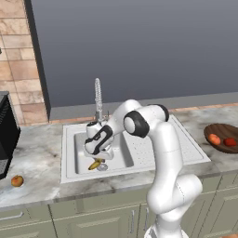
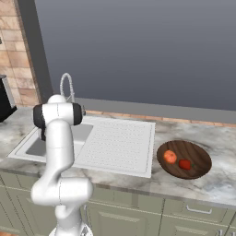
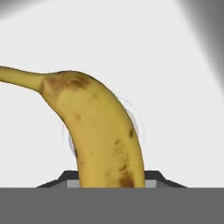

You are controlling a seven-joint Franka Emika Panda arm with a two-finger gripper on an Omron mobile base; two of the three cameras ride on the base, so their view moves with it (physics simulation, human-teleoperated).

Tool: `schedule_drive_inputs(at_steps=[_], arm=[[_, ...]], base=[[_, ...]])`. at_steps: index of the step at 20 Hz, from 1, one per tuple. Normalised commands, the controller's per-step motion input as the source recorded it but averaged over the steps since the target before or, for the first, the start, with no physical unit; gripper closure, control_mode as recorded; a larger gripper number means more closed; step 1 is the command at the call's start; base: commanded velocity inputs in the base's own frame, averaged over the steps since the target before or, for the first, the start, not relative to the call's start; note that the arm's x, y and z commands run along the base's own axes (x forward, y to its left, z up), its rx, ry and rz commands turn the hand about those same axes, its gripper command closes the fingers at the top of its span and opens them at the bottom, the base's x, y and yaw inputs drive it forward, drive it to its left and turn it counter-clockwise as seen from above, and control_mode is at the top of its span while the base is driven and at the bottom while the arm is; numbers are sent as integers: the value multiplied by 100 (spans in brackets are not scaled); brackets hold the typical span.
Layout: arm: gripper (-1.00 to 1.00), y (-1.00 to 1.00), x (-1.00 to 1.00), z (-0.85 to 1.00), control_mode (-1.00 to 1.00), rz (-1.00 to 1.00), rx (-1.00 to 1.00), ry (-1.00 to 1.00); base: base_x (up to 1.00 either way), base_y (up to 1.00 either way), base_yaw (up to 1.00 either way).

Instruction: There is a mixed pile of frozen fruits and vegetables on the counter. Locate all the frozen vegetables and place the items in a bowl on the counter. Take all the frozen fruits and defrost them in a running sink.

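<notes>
Banana (image 3: 103, 131) low in the sink (image 1: 74, 135) now, the gripper (image 1: 98, 163) clamped narrow on it, right above the drain ring on the basin floor! From the left base view the fruit hangs just off the white bottom, the hand tucked under the tall spring faucet (image 1: 98, 100). Risk one, as I read it: let go while it hangs tilted and the curved fruit could roll or skid on that smooth floor, though the basin walls should keep it in. Risk two: lifting straight up, the wrist sits close beneath the faucet, so a careless rise could clip the coil. No water is visible running, so defrosting looks unfinished. Room-wise, the basin walls hem the hand on the left and the front, the dotted drainboard (image 2: 117, 143) lies open to the right, and the counter (image 1: 37, 181) beyond holds the wooden bowl. The small orange fruit (image 1: 17, 181) waits well apart on the left stretch of counter, near its front edge, so a clumsy reach there might nudge it off. The bowl (image 2: 196, 150) on the far right already holds the tomato (image 2: 170, 157) and the red pepper piece (image 2: 185, 164), side by side.
</notes>
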Motion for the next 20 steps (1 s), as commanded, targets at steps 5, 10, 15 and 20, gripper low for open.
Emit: schedule_drive_inputs(at_steps=[5,10,15,20], arm=[[-100,10,7,-5,-100,-2,0,0],[-100,2,5,0,-100,-2,0,0],[-100,0,4,0,-100,-2,0,0],[-100,3,7,2,-100,-2,0,0]], base=[[0,0,0],[0,0,0],[0,0,0],[0,0,0]])
